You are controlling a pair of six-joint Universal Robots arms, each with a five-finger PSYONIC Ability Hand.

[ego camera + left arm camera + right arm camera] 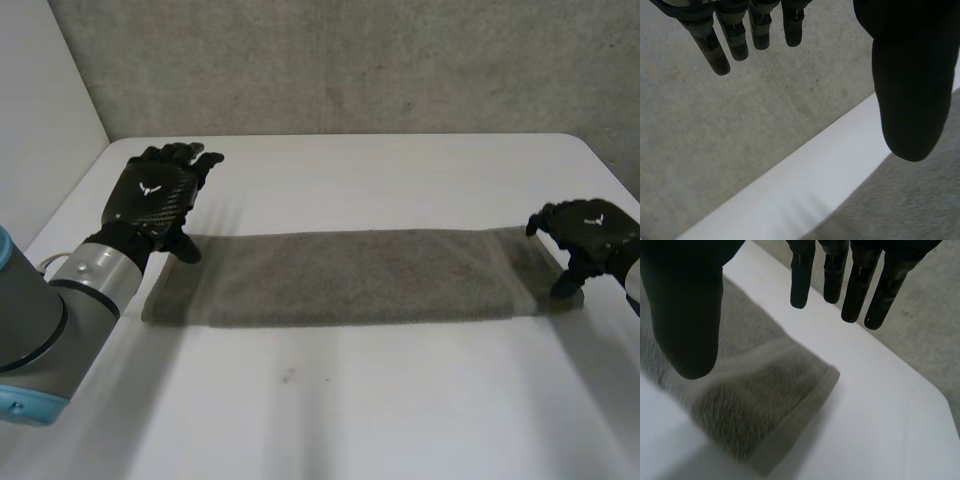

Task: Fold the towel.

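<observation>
As left hand and right hand hung slack-fingered at the towel ends, each likely needed a square corner pinch.

Right hand hovering over towel end, fingers hanging straight, thumb spreading wide, grasping nothing. Grey towel lying flat on white table, hemmed corner sitting near fingertips. Grey wall showing beyond table edge.
</observation>
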